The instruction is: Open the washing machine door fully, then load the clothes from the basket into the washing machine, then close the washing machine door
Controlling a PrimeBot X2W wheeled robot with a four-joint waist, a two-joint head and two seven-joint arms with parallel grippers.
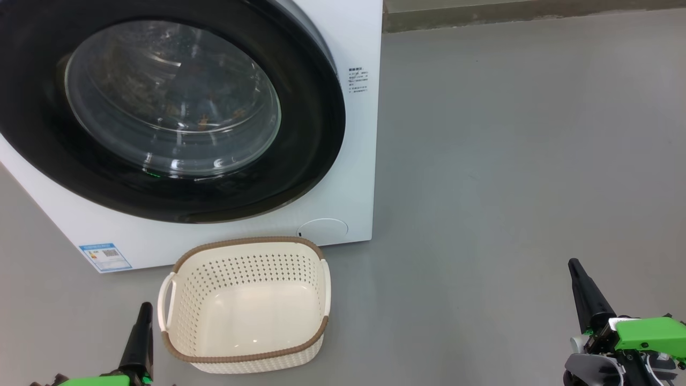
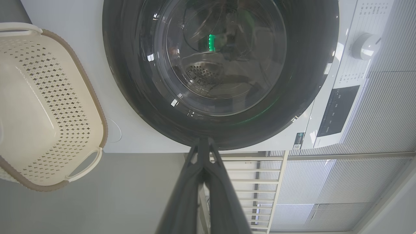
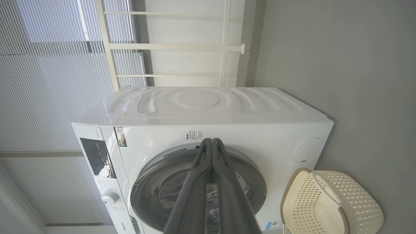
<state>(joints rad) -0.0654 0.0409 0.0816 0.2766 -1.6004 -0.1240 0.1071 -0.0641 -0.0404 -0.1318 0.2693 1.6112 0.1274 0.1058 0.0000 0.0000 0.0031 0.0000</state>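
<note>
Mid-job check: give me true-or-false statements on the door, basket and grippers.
1. The round black-rimmed glass washing machine door stands open. False: it is shut against the white washing machine.
2. The cream perforated plastic basket with brown rim is empty. True.
3. The left gripper is shut. True.
4. The right gripper holds a garment. False: it is shut on nothing.
5. The basket sits on the washing machine. False: it stands on the grey floor.

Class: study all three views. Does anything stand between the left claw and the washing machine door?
Nothing visible does. The left claw, shut, points straight at the black rim of the closed washing machine door; the empty basket sits off to one side of that line.
</note>
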